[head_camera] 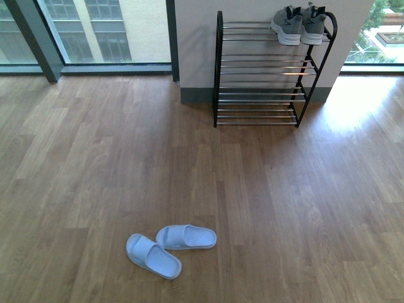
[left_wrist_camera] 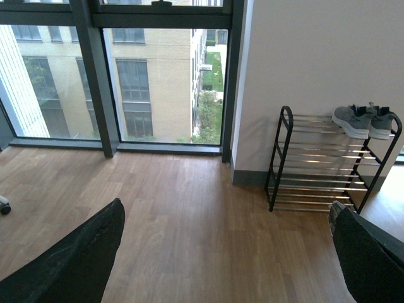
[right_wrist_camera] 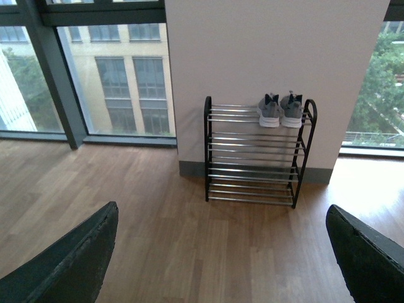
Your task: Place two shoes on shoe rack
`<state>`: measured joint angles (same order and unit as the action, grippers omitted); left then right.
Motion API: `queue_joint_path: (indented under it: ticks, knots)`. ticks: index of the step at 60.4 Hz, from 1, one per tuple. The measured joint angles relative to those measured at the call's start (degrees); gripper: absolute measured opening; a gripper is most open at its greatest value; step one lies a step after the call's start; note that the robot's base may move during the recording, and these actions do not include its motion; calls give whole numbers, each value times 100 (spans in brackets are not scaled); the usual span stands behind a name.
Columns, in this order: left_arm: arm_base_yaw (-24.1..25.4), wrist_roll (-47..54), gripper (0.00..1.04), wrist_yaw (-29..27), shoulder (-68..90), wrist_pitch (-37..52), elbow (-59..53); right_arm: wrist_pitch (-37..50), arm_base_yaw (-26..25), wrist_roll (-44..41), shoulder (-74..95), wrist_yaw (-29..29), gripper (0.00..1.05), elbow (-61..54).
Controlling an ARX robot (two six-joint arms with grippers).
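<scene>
In the left wrist view the left gripper shows only as two dark fingers, spread wide and cut off by the picture's lower corners. One finger covers the floor just beside the near foot of the shoe rack. A small wheel is sliced by the picture's edge, and what it belongs to cannot be told. The right gripper is cropped the same way in its own view. In the front view the rack's rounded side frame stands beside the grey knit sneakers, hiding none of them. In both wrist views their laces are too small to make out.
</scene>
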<state>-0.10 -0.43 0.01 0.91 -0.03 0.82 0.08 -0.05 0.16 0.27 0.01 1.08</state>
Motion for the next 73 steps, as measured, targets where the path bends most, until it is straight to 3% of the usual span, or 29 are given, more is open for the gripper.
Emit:
queue_joint_path:
  ticks: [73]
  knots:
    - [0,2,95,-2,0,2,0,-9,0,0,-11,-17,95,0]
